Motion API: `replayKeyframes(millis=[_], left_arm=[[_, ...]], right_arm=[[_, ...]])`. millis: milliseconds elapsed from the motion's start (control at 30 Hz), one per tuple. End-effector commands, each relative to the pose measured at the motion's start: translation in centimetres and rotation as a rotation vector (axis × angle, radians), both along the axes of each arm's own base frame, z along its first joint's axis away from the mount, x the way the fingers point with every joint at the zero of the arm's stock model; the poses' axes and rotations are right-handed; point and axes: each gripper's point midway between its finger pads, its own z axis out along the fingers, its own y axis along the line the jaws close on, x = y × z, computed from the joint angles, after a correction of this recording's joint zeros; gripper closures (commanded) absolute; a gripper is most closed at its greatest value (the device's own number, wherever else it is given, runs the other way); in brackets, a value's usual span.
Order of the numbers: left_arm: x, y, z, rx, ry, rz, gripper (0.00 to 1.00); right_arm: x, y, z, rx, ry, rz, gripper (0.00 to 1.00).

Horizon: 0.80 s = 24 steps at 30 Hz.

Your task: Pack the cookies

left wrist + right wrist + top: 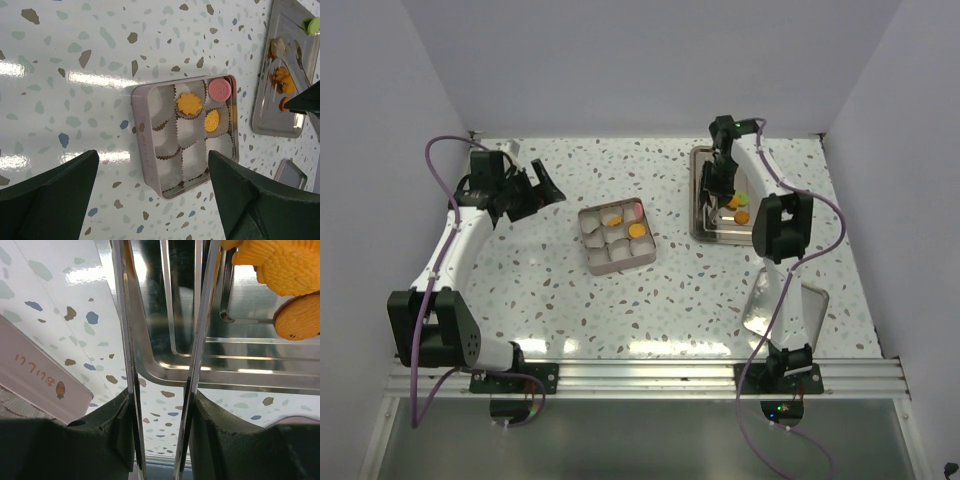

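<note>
A pink square box (595, 258) of white paper cups holds three cookies: a pink one (219, 90), an orange flower one (189, 104) and an orange round one (212, 121). More orange cookies (742, 216) and a green one (741, 196) lie on a metal tray (703, 195). My right gripper (722, 185) hangs over the tray, shut on metal tongs (126, 340) whose two arms stand apart and empty. Orange cookies (287, 265) lie to the right of the tongs. My left gripper (152, 155) is open and empty, raised to the left of the box (145, 150).
A grey lid (783, 312) lies at the near right beside the right arm's base. The tray's rim (225, 375) runs just under the tongs, and the box's lettered side (40, 377) shows to their left. White walls close in the table.
</note>
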Motion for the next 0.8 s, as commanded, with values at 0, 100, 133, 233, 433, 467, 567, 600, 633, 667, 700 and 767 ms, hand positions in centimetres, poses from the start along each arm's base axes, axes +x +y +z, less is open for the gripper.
replayKeyframes(millis=[0, 100, 133, 233, 433, 467, 567, 600, 633, 667, 700, 767], left_arm=[[0.9, 0.1, 1.9, 0.007, -0.061, 0.010, 0.04], [1.0, 0.1, 1.9, 0.003, -0.065, 0.009, 0.04], [1.1, 0.0, 2.0, 0.001, -0.068, 0.006, 0.03], [1.3, 0.0, 2.4, -0.003, -0.075, 0.007, 0.03], [1.3, -0.2, 2.6, -0.013, -0.077, 0.004, 0.03], [1.3, -0.3, 2.5, -0.016, -0.077, 0.001, 0.03], [1.3, -0.5, 2.7, -0.027, -0.079, -0.004, 0.03], [1.3, -0.6, 2.7, -0.028, -0.082, -0.009, 0.03], [1.2, -0.6, 2.9, -0.028, -0.085, -0.009, 0.03], [1.2, -0.6, 2.9, -0.027, -0.086, -0.008, 0.03], [1.1, -0.6, 2.9, -0.026, -0.088, -0.007, 0.03], [0.9, -0.7, 2.8, -0.027, -0.086, -0.009, 0.03]], right_arm=[[-0.6, 0.0, 5.2, 0.031, -0.049, -0.010, 0.64], [-0.8, 0.3, 6.9, 0.052, -0.077, -0.012, 0.66], [-0.9, 0.3, 7.9, 0.063, -0.099, -0.014, 0.66], [-1.4, 0.9, 9.3, 0.101, -0.125, -0.012, 0.67], [-3.4, 3.0, 13.8, 0.203, -0.207, 0.032, 0.67], [-3.8, 3.5, 14.4, 0.216, -0.214, 0.043, 0.67], [-5.6, 5.6, 15.9, 0.245, -0.237, 0.096, 0.67], [-6.6, 6.6, 16.5, 0.256, -0.241, 0.118, 0.67], [-7.0, 7.2, 16.6, 0.265, -0.240, 0.126, 0.67], [-7.5, 7.8, 16.9, 0.277, -0.238, 0.130, 0.67], [-8.5, 9.0, 16.8, 0.293, -0.221, 0.154, 0.67], [-9.4, 10.5, 17.3, 0.324, -0.225, 0.168, 0.67]])
